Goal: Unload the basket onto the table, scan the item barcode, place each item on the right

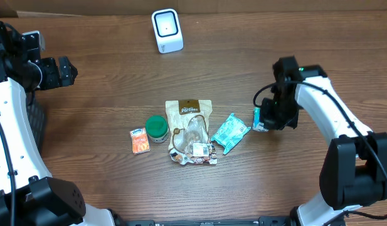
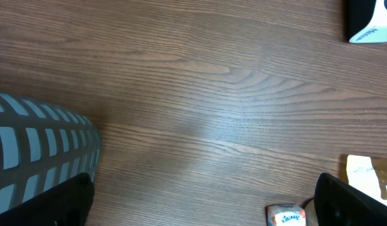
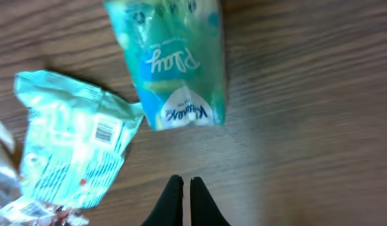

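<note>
The white barcode scanner point(image 1: 167, 30) stands at the back of the table, its corner point(image 2: 371, 24) showing in the left wrist view. Several items lie mid-table. They include a brown snack bag point(image 1: 192, 125), a mint packet point(image 1: 230, 132) with its barcode facing up point(image 3: 105, 133), and a small teal tissue pack point(image 1: 256, 118) point(image 3: 174, 63). My right gripper point(image 1: 268, 119) point(image 3: 185, 182) is shut on nothing, just short of the tissue pack over bare wood. My left gripper point(image 1: 55, 72) point(image 2: 202, 207) stands wide open and empty at the far left.
A green-lidded jar point(image 1: 157, 128) and an orange Kleenex pack point(image 1: 140, 140) point(image 2: 286, 216) lie left of the brown bag. A grey ribbed object point(image 2: 36, 150) sits at the table's left edge under my left arm.
</note>
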